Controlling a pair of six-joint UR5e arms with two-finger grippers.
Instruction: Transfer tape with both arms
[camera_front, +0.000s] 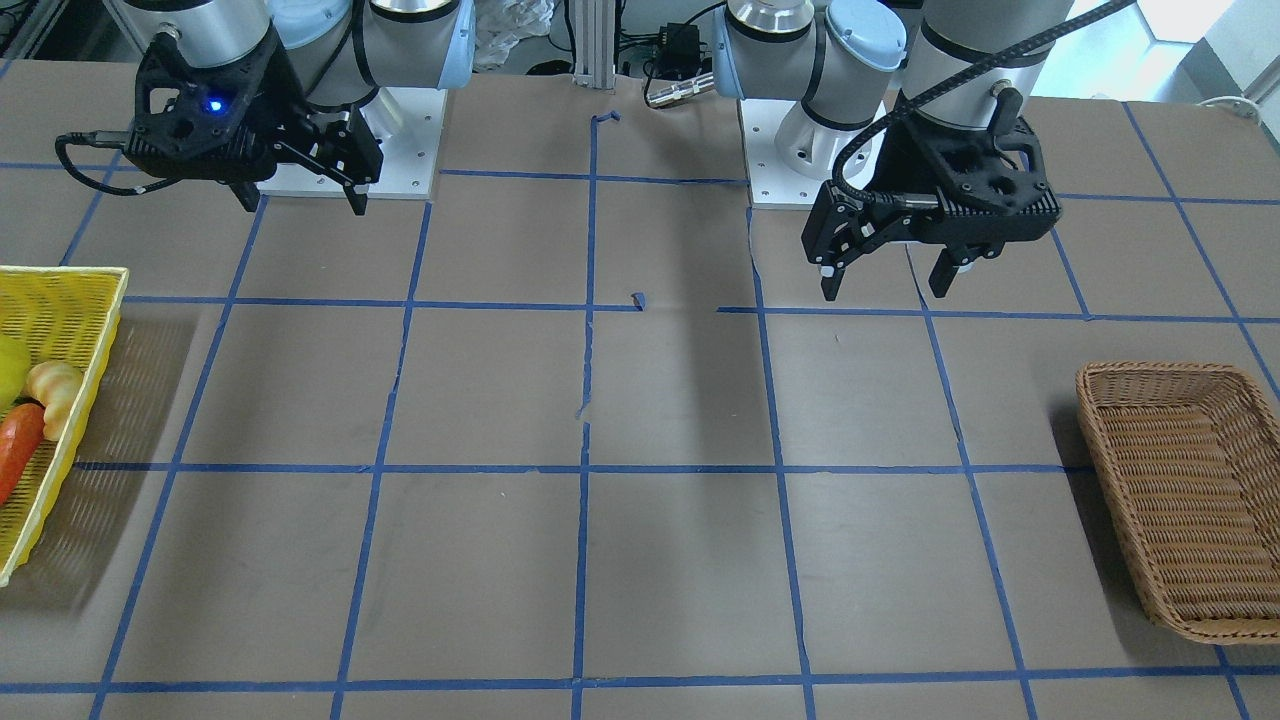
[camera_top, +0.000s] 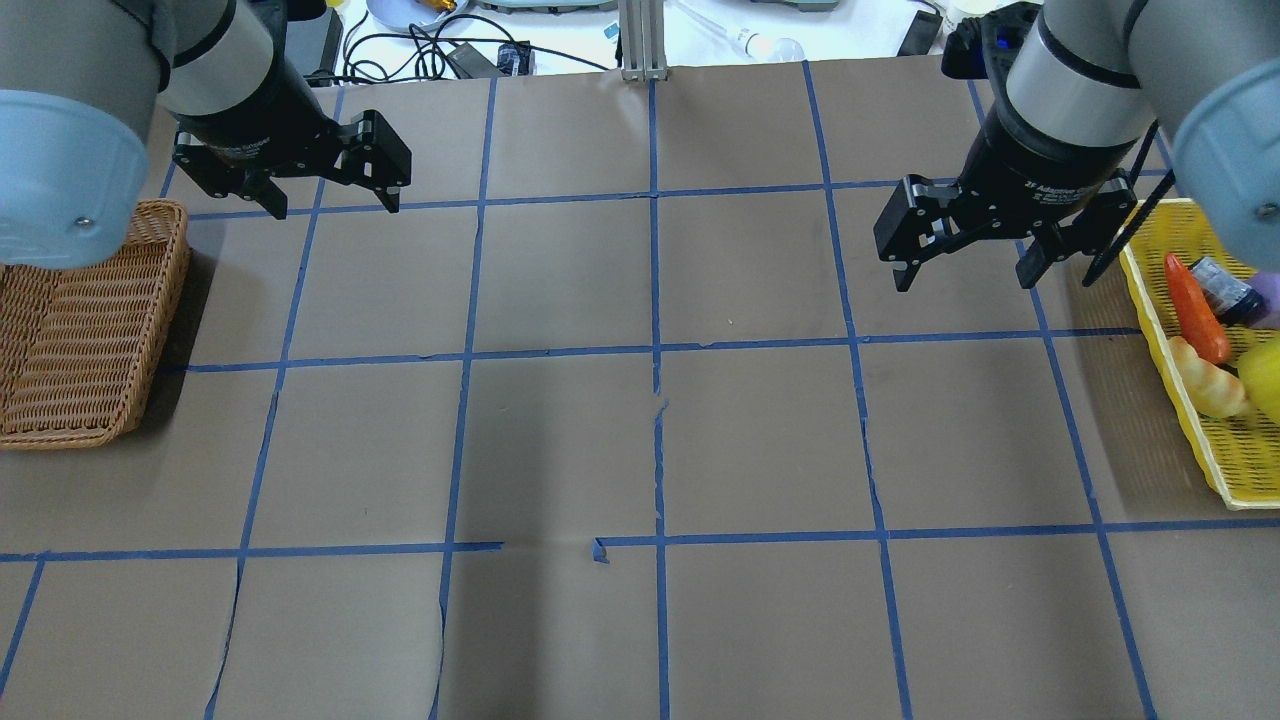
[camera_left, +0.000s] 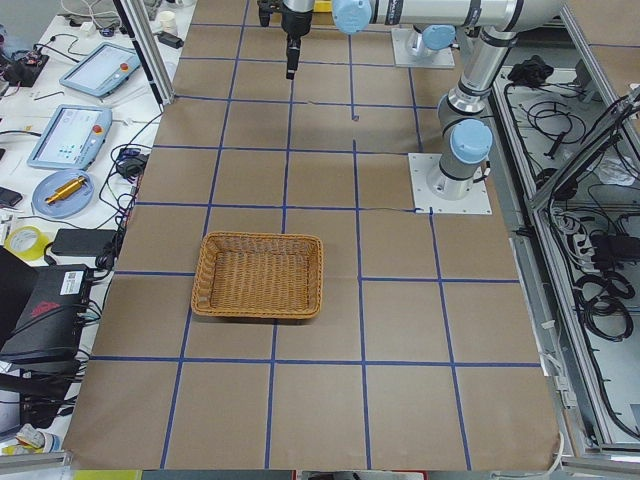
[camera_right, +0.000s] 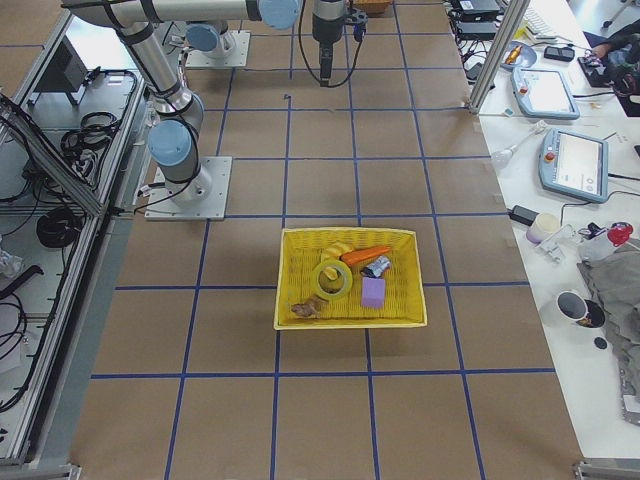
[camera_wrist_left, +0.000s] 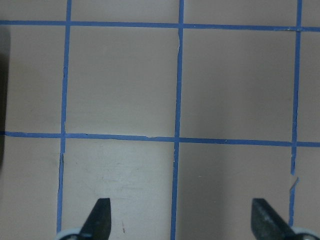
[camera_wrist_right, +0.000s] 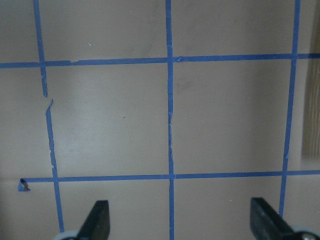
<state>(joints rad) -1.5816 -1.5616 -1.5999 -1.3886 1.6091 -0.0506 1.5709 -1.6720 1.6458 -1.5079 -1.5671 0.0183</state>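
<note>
- The left gripper (camera_top: 335, 205), black and angular, hangs over matte brown paper (camera_top: 560, 280), its two fingers spread wide with nothing between them.
- The right gripper (camera_top: 964, 282) is likewise spread and bare. White lettering on its body is unreadable.
- The tape (camera_right: 316, 279), a translucent yellow ring with an open centre, lies in a yellow basket (camera_right: 350, 324) of plastic mesh, out beyond the right gripper's outer side and well apart from its fingers.
- A rectangular wicker basket (camera_top: 60, 436) of brown weave sits to the left gripper's outer side.
- Blue tape lines (camera_top: 655, 270), torn in spots, cross the paper beneath both grippers.
</note>
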